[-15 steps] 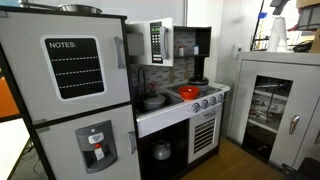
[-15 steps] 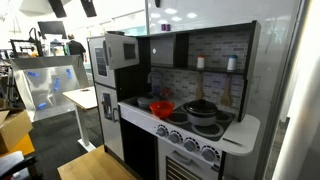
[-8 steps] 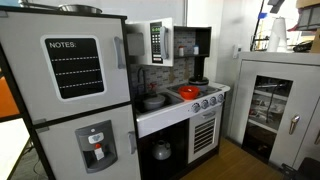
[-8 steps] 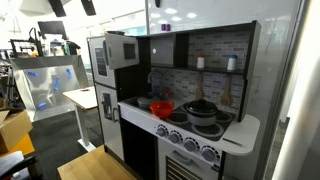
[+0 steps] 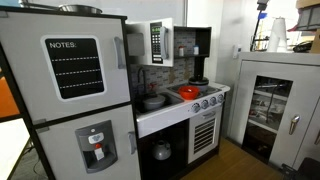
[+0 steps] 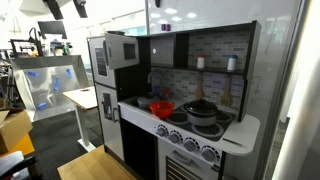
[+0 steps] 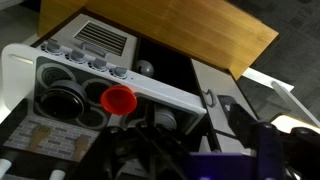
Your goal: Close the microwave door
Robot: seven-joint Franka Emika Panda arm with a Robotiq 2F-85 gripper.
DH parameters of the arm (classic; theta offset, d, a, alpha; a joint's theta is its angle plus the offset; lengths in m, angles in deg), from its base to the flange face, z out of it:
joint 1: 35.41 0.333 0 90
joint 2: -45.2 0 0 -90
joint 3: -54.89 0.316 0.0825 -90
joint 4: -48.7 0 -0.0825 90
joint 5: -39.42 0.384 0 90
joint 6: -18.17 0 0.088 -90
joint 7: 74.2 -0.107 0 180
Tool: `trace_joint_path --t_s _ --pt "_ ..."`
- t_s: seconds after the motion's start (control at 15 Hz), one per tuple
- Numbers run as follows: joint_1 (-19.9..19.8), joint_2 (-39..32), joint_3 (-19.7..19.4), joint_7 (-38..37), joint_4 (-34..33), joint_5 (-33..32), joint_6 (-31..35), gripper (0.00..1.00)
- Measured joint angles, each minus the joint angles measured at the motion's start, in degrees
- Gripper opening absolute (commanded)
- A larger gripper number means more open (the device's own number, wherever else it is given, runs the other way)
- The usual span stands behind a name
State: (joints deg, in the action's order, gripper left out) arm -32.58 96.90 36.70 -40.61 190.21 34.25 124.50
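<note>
The microwave door (image 5: 160, 42) is a small white panel with a dark window and a column of black buttons. It stands swung open beside the dark microwave cavity (image 5: 190, 42). It also shows in an exterior view (image 6: 120, 50), open next to the fridge. My gripper (image 7: 190, 152) hangs high above the toy kitchen and looks down on the stove; it is only a dark blurred mass at the bottom of the wrist view, so I cannot tell how its jaws stand. Only dark bits of the arm (image 5: 266, 6) show at the top edge of both exterior views.
The tall fridge door with the "NOTES" chalkboard (image 5: 74, 68) stands left of the microwave. A red bowl (image 7: 120, 100) and pots (image 6: 203, 110) sit on the stove counter. The low oven door (image 5: 160, 152) is below. A white cabinet (image 5: 275, 105) stands nearby.
The dark arm parts at the top edge of both exterior views have shifted slightly. The microwave door has not moved.
</note>
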Motion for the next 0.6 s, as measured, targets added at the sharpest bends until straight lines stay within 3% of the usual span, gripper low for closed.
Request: trace_joint_path --t_s 0.4,0.6 --pt "5.05 -0.75 2.57 0.38 2.45 0.04 0.09 0.04" --pt "7.22 -2.99 4.01 0.38 2.29 0.04 1.82 0.00"
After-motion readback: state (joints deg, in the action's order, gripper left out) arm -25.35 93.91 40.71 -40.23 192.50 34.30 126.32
